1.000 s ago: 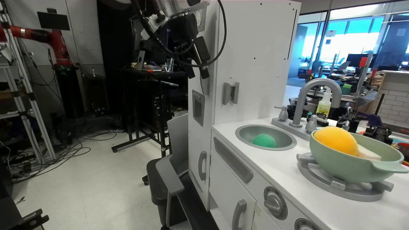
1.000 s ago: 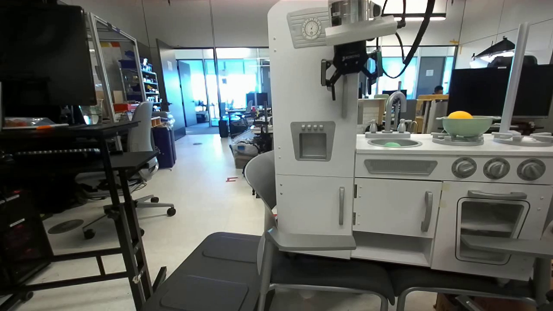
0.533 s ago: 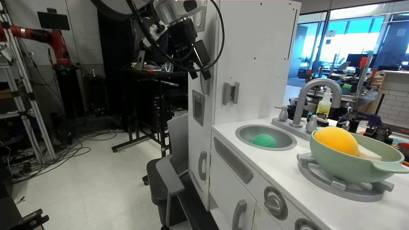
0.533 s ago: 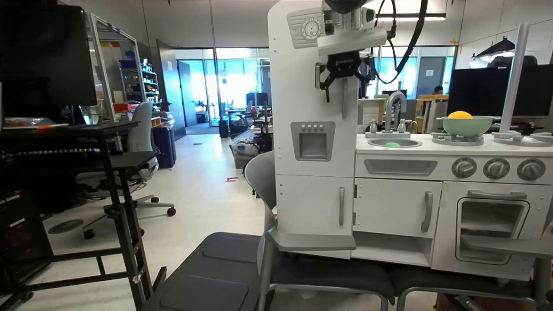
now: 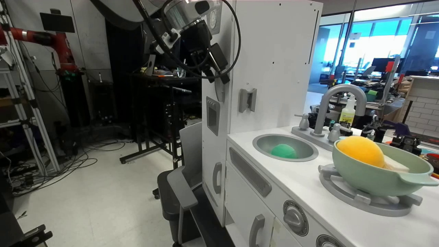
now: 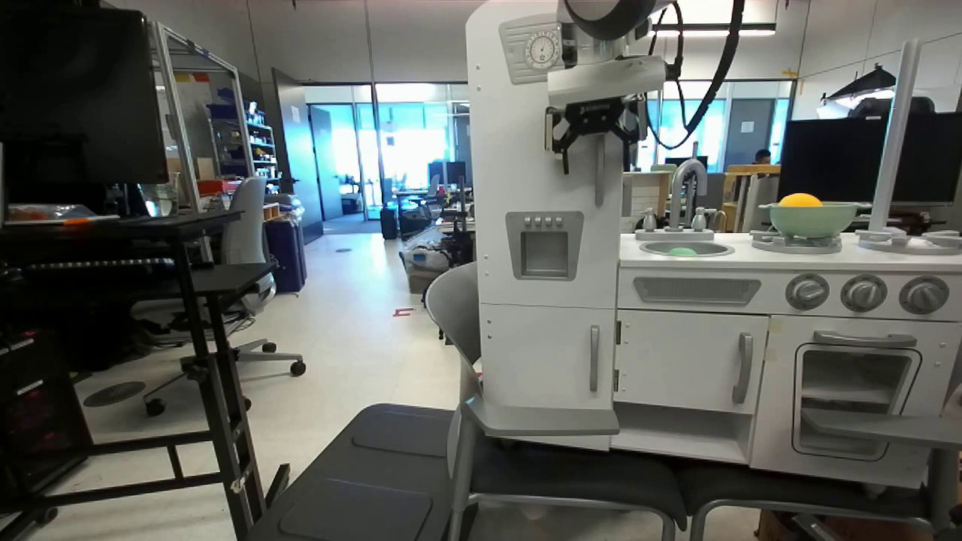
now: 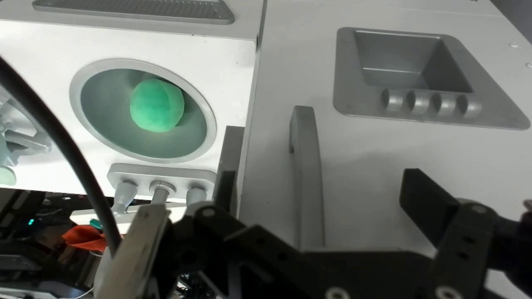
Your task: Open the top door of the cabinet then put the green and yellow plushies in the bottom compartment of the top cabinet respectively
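Your gripper (image 7: 320,185) is spread wide, the handle (image 7: 309,178) of the closed upper door (image 6: 515,165) standing between its two fingers (image 7: 428,203), apart from both in the wrist view. One finger lines up near the door's side edge, the other over its face; you have bare door on either side of the handle. The dial (image 6: 542,50) carries markings too small for you to read. Count four buttons (image 6: 537,222) above one recess (image 6: 544,254), and three knobs (image 6: 863,293). One green plush (image 7: 156,106) sits in the sink (image 7: 102,108), one yellow plush (image 5: 360,151) in the bowl (image 5: 363,176).
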Robot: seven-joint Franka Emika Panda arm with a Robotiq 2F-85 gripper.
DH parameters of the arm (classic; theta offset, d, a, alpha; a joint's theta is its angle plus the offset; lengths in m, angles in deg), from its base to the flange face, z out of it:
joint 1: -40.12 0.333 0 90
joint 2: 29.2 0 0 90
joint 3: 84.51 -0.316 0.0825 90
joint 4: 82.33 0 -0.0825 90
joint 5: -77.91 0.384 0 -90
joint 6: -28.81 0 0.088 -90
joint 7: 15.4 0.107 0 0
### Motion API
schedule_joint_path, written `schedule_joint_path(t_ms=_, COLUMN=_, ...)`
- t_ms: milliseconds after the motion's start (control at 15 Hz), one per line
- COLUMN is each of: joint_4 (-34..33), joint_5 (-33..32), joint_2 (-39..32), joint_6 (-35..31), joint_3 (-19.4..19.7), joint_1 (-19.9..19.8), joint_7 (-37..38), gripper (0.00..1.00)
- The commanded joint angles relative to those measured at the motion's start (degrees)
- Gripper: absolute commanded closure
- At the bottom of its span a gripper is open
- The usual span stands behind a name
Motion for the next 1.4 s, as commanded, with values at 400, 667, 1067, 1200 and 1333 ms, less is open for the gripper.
schedule_joint_path(t_ms=400, joint_4=3.6, joint_5=-4.1, joint_2=1.5, joint_6=-3.2, joint_3=2.2, joint_1=1.9, joint_7=5.5, gripper=0.73)
schedule_joint_path(t_ms=667, joint_4=4.4, joint_5=-5.2, joint_2=1.7, joint_6=-0.5, joint_3=2.8, joint_1=3.6, joint_7=10.6, gripper=1.00)
schedule_joint_path(t_ms=1067, joint_4=5.8, joint_5=-7.1, joint_2=1.7, joint_6=2.2, joint_3=2.5, joint_1=6.3, joint_7=22.5, gripper=0.96)
schedule_joint_path(t_ms=1200, joint_4=5.1, joint_5=-8.6, joint_2=1.2, joint_6=4.6, joint_3=2.1, joint_1=7.2, joint_7=27.9, gripper=0.96)
schedule_joint_path(t_ms=1333, joint_4=2.0, joint_5=-9.8, joint_2=0.1, joint_6=9.6, joint_3=1.4, joint_1=8.9, joint_7=32.9, gripper=0.96)
